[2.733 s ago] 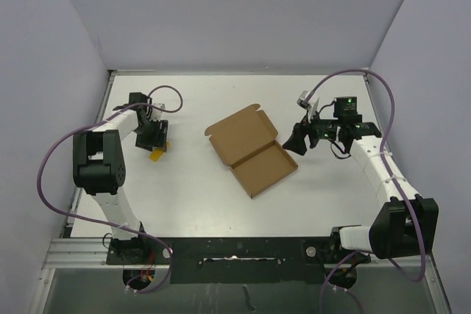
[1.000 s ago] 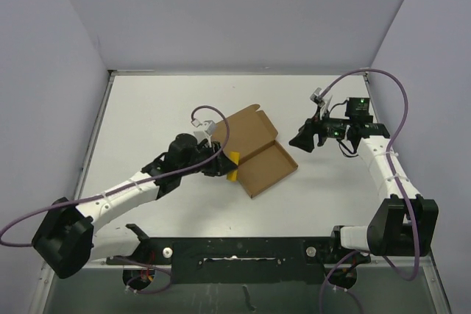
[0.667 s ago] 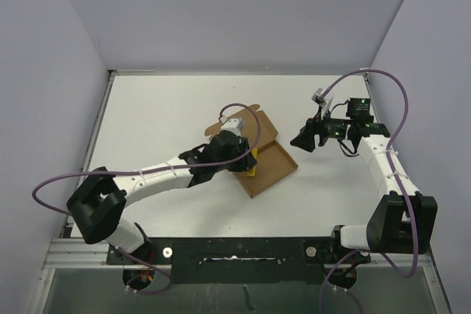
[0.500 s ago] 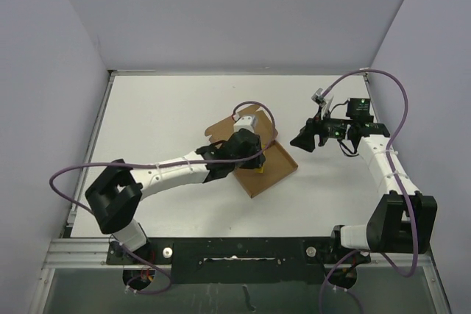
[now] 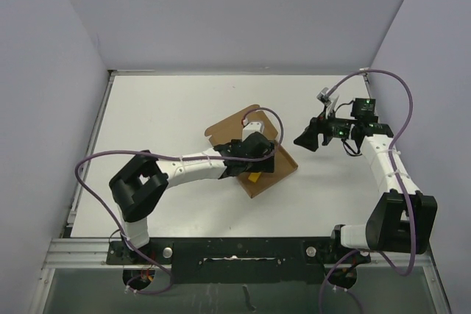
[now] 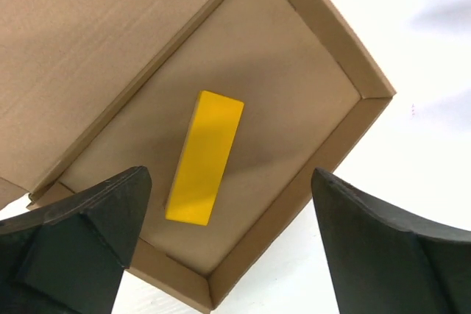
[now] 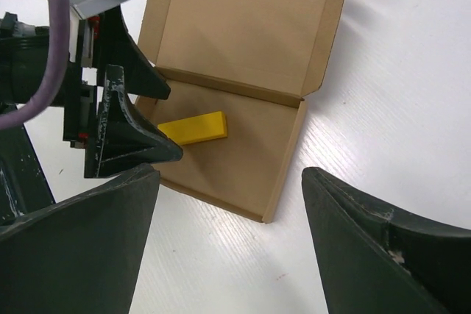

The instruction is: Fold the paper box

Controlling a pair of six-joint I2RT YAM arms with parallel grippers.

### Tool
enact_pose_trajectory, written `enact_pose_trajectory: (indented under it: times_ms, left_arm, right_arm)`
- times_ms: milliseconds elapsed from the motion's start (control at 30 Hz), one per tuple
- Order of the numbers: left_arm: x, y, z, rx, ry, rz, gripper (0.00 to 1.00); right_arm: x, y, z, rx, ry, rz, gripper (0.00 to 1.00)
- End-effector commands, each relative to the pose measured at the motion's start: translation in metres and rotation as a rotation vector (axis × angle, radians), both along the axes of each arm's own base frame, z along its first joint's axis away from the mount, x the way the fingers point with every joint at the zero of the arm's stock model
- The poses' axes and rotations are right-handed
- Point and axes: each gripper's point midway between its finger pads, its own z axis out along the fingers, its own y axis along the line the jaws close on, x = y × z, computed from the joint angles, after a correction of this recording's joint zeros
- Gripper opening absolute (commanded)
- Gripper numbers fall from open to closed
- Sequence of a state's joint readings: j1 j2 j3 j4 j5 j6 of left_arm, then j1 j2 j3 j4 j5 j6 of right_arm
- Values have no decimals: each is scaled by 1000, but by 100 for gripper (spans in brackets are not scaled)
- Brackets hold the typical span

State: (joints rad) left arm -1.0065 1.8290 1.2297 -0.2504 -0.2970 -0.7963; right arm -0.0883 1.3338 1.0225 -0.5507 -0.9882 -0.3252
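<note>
**Block in the tray, lid not yet folded**

The left pincer (image 6: 229, 185) hangs wide open and empty over the paper box (image 6: 294, 86), where a yellow block (image 6: 204, 157) lies flat in the tray. The right pincer (image 7: 229, 178), also open and empty, hovers apart. To my eye, closing the lid is what's left. Only the right wrist view shows the whole lid, lying open on the table (image 5: 162, 108).

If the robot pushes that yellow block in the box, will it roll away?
Probably not. The yellow block has flat sides and lies on a long face, so it should slide rather than roll. The low walls of the paper box would likely stop it.
</note>
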Motion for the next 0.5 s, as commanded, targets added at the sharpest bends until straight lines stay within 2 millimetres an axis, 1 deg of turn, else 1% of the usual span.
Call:
enact_pose_trajectory:
  times_ms: [0, 100, 133, 167, 200, 233, 267, 300, 333, 400, 467]
  left_arm:
    - [10, -18, 61, -108, -111, -9, 95]
    - [5, -11, 79, -139, -165, -35, 98]
    - [3, -9, 94, -178, -202, -46, 98]
    - [0, -3, 92, -176, -212, -57, 98]
    - [-4, 3, 96, -195, -235, -66, 98]
    - [-8, 9, 107, -228, -263, -69, 98]
    - [-11, 15, 103, -234, -277, -78, 98]
    - [-16, 21, 113, -267, -302, -87, 98]
    - [-20, 25, 117, -293, -318, -96, 98]
    - [-30, 38, 116, -319, -336, -111, 98]
    - [-40, 51, 108, -341, -344, -128, 98]
  right_arm:
    - [3, -3, 6, 20, -46, 10, 81]
    - [3, -7, 5, 15, -59, 17, 81]
    - [3, -8, 5, 13, -67, 18, 81]
    - [3, -9, 6, 12, -76, 23, 81]
    - [2, -11, 7, 16, -81, 22, 81]
    - [1, -13, 9, 25, -90, 24, 81]
    - [-1, -14, 12, 45, -98, 31, 81]
    - [-2, -18, 15, 57, -111, 27, 80]
    - [-3, -20, 18, 67, -123, 27, 80]
    - [-5, -29, 24, 86, -150, 11, 80]
    - [-7, -40, 28, 106, -170, -14, 80]
